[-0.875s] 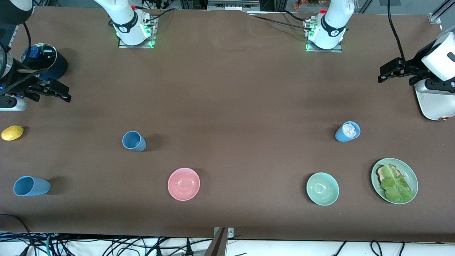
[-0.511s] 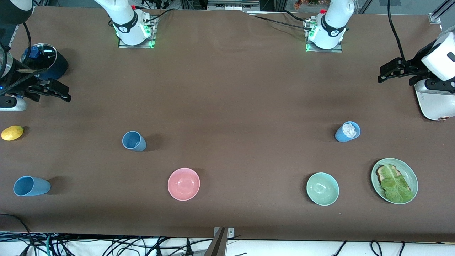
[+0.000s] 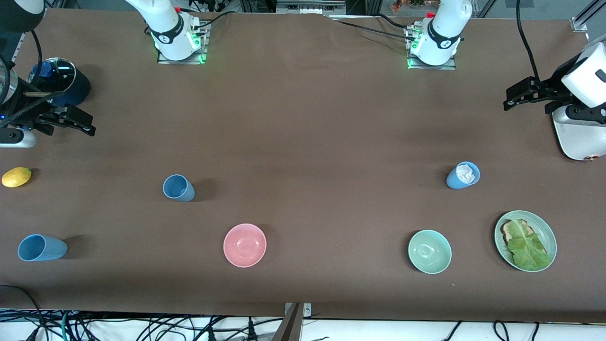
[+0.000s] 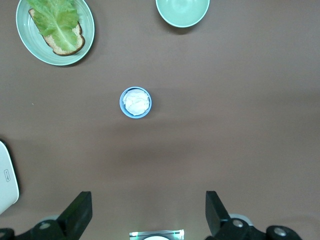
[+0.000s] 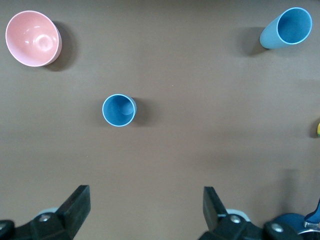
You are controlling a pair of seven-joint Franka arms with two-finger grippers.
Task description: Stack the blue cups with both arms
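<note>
Three blue cups are on the brown table. One cup [image 3: 179,188] [image 5: 119,110] stands toward the right arm's end. A second cup [image 3: 41,247] [image 5: 285,30] sits nearer the front camera, at that end's edge. The third cup [image 3: 463,175] [image 4: 135,102], toward the left arm's end, holds crumpled white paper. My right gripper [image 3: 87,124] [image 5: 145,210] hangs open and empty over the table beside the dark-blue pot. My left gripper [image 3: 507,98] [image 4: 148,210] hangs open and empty over bare table at its own end. Both are high above the cups.
A pink bowl [image 3: 245,245] and a green bowl [image 3: 430,251] sit near the front. A green plate [image 3: 549,232] carries toast and lettuce. A lemon [image 3: 16,176] and a lidded dark-blue pot [image 3: 71,87] lie at the right arm's end, a white appliance [image 3: 577,137] at the left arm's.
</note>
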